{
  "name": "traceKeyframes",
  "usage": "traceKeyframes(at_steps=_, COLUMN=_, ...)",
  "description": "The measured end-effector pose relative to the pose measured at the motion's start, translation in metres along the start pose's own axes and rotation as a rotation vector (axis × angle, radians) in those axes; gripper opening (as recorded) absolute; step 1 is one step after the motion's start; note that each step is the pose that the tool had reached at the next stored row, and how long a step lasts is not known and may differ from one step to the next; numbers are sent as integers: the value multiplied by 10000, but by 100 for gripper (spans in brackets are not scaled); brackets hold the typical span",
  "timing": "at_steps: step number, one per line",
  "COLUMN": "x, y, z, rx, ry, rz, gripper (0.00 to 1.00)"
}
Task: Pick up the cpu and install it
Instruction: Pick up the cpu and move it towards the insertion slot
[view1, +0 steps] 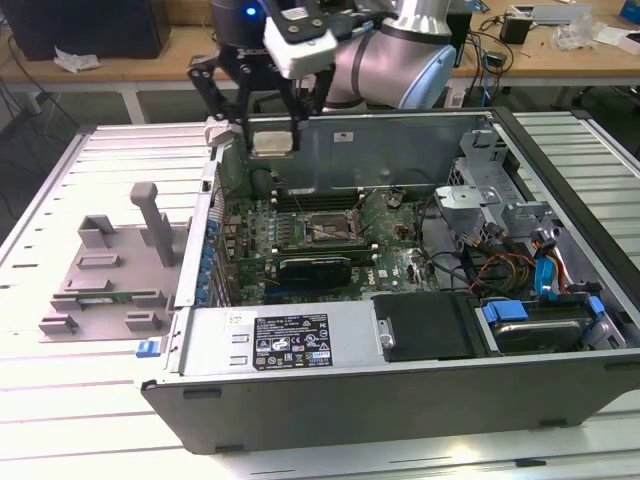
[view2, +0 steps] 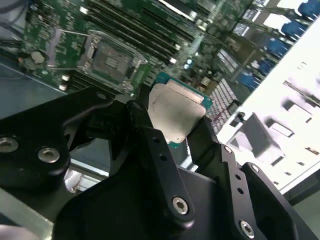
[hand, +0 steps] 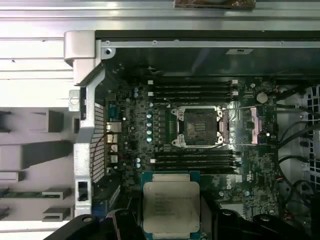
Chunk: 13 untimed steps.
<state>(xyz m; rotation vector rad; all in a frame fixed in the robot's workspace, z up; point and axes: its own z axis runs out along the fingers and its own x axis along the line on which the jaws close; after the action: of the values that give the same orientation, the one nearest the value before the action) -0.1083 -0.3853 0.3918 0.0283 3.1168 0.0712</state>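
A white slatted table (view1: 60, 420) carries an open computer case (view1: 400, 400) lying on its side, its inside facing up. A silver and blue robot arm (view1: 400, 60) reaches in from the far side. On the table, just beside the case on the exterior view's left, sits a grey plastic fixture (view1: 100, 280) with upright blocks. A green motherboard (view1: 390, 250) covers the floor of the case, with cables and drive bays on the exterior view's right. The black gripper (view1: 270, 130) hangs above the far corner of the case on the exterior view's left, pointing down. Near the middle of the board is the square socket (view1: 322, 230), dark at its centre, with rows of memory slots on either side; in the first wrist view the socket (hand: 198, 126) sits clear of the chip. The cpu (view1: 273, 143), a small flat square with a pale metal top and a green rim, is held in the air over the board, well apart from the socket. In the second wrist view the two fingers (view2: 150, 145) are closed against opposite edges of the cpu (view2: 175, 112), pinching it with its metal face toward the camera.
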Motion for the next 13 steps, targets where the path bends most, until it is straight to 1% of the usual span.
traceKeyframes(at_steps=1, x=-45, y=1, z=1, rx=0, ry=0, rz=-1, gripper=55)
traceKeyframes(at_steps=2, x=-138, y=2, z=4, rx=-1, ry=0, rz=0, gripper=55)
traceKeyframes(at_steps=3, x=-200, y=4, z=5, rx=-1, ry=-1, rz=0, gripper=55)
traceKeyframes(at_steps=7, x=-398, y=7, z=11, rx=0, ry=0, rz=1, gripper=55)
traceKeyframes(at_steps=8, x=-434, y=7, z=16, rx=0, ry=-1, rz=-2, gripper=55)
traceKeyframes(at_steps=10, x=-477, y=7, z=38, rx=-2, ry=-1, rz=0, gripper=55)
traceKeyframes(at_steps=12, x=-514, y=6, z=74, rx=1, ry=0, rz=0, gripper=55)
traceKeyframes(at_steps=13, x=-544, y=5, z=119, rx=-1, ry=1, rz=-1, gripper=55)
